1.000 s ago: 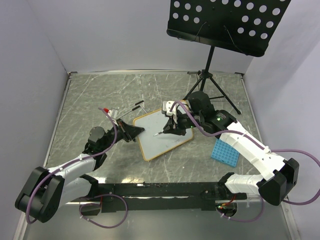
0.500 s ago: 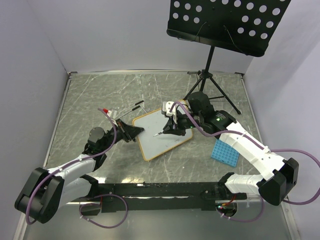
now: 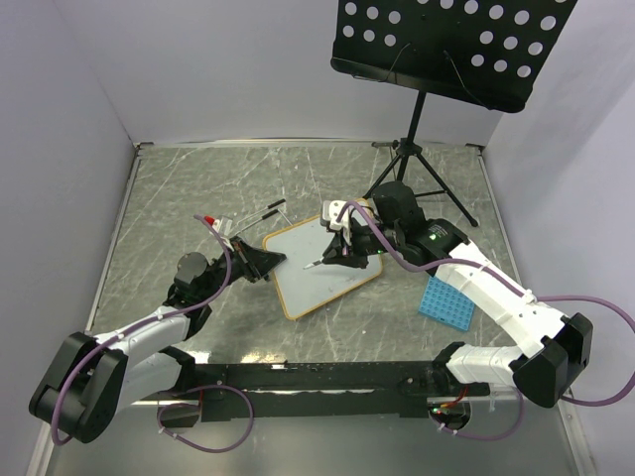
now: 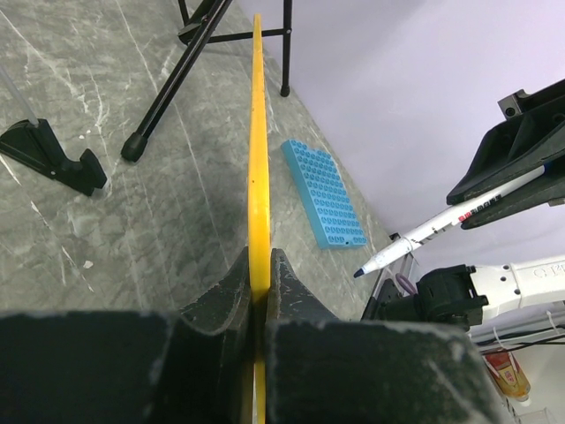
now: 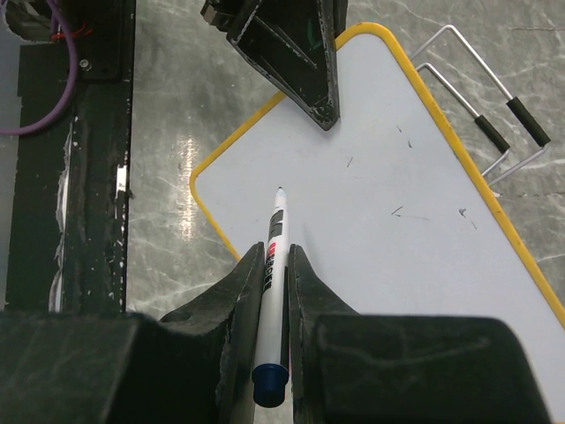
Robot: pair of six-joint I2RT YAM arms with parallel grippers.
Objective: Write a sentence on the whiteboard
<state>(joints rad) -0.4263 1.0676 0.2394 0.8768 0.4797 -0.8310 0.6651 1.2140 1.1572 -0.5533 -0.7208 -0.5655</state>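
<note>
The whiteboard [image 3: 327, 266], white with a yellow-orange frame, is held tilted above the marble table. My left gripper [image 3: 274, 259] is shut on its left frame edge [image 4: 257, 132], seen edge-on between the jaws of the left gripper [image 4: 259, 265]. My right gripper [image 3: 337, 252] is shut on a white marker [image 5: 275, 238] with a blue end cap. The marker's tip [image 4: 357, 272] points down over the board's near-left part, a little off the surface. The whiteboard's face [image 5: 397, 247] shows only a few faint dark specks; no sentence shows on it.
A black perforated music stand [image 3: 446, 45] on a tripod [image 3: 422, 169] stands behind the right arm. A blue grid tray [image 3: 444, 300] lies right of the board. A wire rack [image 3: 248, 218] sits at the board's far left corner. Walls enclose the table.
</note>
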